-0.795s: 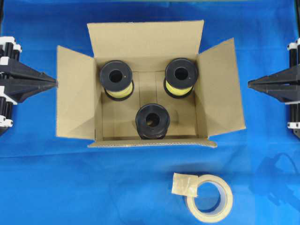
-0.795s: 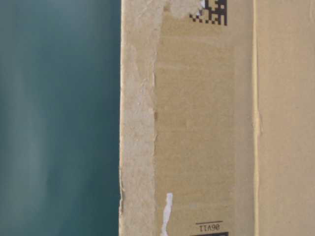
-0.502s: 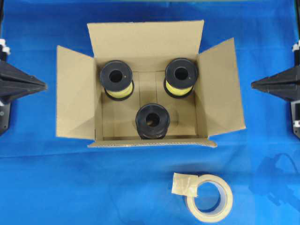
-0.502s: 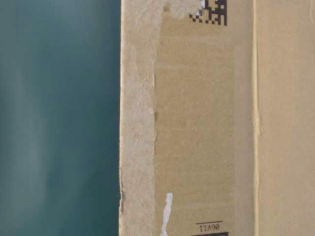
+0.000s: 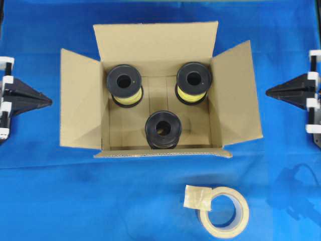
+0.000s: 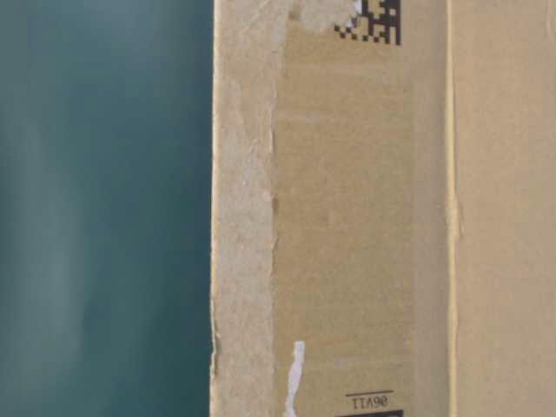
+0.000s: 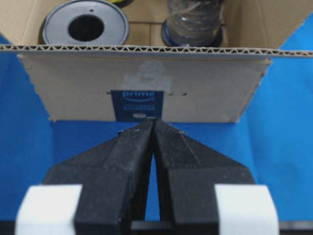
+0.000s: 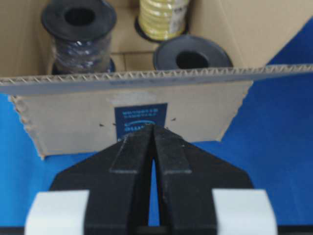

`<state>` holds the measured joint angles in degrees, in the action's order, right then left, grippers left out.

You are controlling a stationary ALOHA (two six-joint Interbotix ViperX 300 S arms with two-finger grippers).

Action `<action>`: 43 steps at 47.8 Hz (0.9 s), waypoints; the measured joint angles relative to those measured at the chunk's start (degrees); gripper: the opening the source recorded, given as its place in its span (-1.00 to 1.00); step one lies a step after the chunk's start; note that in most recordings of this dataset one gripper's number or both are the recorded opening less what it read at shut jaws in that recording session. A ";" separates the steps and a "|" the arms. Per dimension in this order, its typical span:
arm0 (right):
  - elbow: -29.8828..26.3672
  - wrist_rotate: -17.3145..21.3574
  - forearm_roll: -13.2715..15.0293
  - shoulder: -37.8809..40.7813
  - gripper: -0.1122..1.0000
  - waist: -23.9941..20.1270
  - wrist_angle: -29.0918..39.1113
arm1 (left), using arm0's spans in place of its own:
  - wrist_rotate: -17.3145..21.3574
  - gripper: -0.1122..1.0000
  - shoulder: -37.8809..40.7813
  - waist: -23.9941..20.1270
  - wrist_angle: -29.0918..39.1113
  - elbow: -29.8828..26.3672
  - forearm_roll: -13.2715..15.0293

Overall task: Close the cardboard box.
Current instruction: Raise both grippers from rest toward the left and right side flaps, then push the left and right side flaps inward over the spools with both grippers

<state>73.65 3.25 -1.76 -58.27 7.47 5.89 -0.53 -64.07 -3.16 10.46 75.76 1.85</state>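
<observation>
The cardboard box [image 5: 80,105] stands open on the blue cloth, its left, right and far flaps spread outward. The near flap hangs down and fills most of the table-level view [image 6: 365,217]. Three spools lie inside: two yellow ones [image 5: 124,85] [image 5: 193,83] and a dark one [image 5: 163,129]. My left gripper [image 5: 50,100] is shut and empty, its tip a short way left of the left flap [image 7: 146,83]. My right gripper [image 5: 267,91] is shut and empty, just right of the right flap [image 8: 137,105]. Both point at the blue labels on the box's side walls.
A beige tape roll [image 5: 224,212] with a loose tab lies on the cloth in front of the box, right of centre. Blue cloth [image 5: 75,201] covers the whole table around the box.
The left gripper has come down. The right gripper has come down. The box and tape roll have not moved.
</observation>
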 measured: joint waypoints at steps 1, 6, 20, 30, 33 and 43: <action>0.18 0.00 -0.09 0.79 -0.80 0.00 -0.70 | 0.00 -0.80 0.62 0.00 -0.62 0.09 0.09; 1.23 0.00 -0.44 4.75 -0.80 0.00 -4.31 | -0.26 -0.80 2.46 0.00 -2.64 0.44 0.09; 2.02 0.00 -1.41 12.30 -0.80 0.00 -11.95 | -1.49 -0.80 5.36 0.00 -6.59 1.05 0.18; 1.32 0.00 -1.41 14.85 -0.80 0.00 -15.03 | -2.55 -0.80 12.13 0.00 -16.00 0.97 0.26; 0.35 0.00 -1.32 16.61 -0.80 0.00 -15.91 | -2.55 -0.80 15.29 0.00 -18.54 0.35 0.26; -4.57 -0.44 -0.88 22.76 -0.80 0.00 -17.49 | -1.76 -0.80 28.04 0.00 -22.41 -6.42 0.26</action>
<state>69.08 2.81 -2.64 -35.51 7.47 -11.60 -2.29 -36.04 -3.16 -11.95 69.35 2.11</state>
